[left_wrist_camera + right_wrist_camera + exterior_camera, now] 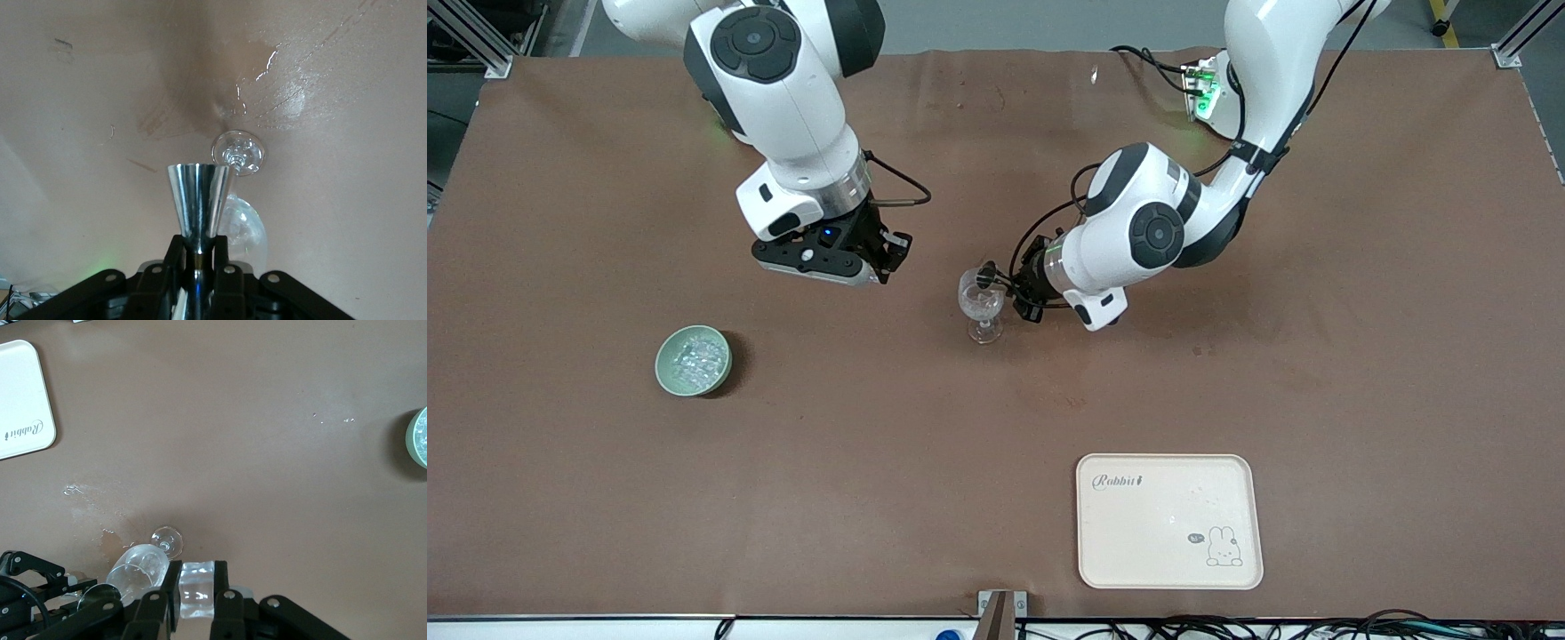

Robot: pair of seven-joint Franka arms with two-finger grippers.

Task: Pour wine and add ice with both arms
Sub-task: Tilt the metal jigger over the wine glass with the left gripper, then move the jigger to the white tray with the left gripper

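Right end effector (197, 597) clenched on ice cube (196, 589) over brown table (1360, 356).

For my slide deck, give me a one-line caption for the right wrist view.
Right gripper holds an ice cube above the wine glass, tray and ice bowl farther off.
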